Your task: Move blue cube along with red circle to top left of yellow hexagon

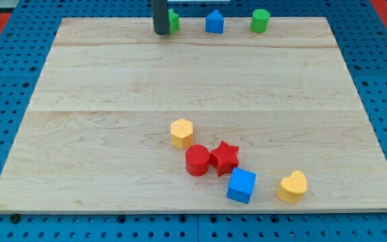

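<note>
On a pale wooden board (pixel 113 81) over blue pegboard (pixel 5 60), my tip (pixel 160 32) holds nothing, far from blue cube (pixel 241 185) and red circle (pixel 197 160).

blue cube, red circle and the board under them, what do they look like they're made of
Blue cube: probably plastic, a solid even colour with a soft sheen on its faces. Red circle: looks like the same plastic, uniform red, smooth top. Board: light wood, pale grain and straight plank seams showing, matte finish. My tip is far off at the view's top.
</note>
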`<state>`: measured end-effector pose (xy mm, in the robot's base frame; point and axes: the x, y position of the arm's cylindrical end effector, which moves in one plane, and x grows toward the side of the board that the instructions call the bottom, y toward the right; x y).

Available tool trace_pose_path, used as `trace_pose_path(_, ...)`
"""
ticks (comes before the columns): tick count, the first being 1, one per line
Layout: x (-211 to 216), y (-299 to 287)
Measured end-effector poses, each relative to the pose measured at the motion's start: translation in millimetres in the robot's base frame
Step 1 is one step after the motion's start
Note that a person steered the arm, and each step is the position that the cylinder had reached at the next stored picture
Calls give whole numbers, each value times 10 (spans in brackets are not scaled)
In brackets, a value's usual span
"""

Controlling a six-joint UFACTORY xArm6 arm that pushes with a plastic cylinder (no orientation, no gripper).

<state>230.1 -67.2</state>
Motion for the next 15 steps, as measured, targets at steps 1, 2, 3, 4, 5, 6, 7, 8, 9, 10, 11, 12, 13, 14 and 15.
trace_pose_path(1, 86, -72)
trace_pose_path(2, 906, 178)
trace_pose_path(3, 1689, 992)
trace_pose_path(4, 1968, 1992)
trace_pose_path(5, 2803, 2579)
trace_pose_path(6, 2917, 2656)
trace_pose_path(7, 3060, 2721)
trace_pose_path(8, 3425, 3204)
trace_pose_path(9, 3603, 3595)
trace_pose_path(10, 3879, 3521)
trace_pose_path(11, 3882, 3446)
trace_pose_path(12, 3873, 2729)
trace_pose_path(13, 3874, 2025)
trace_pose_path(14, 3842, 1499)
trace_pose_path(15, 3677, 1231)
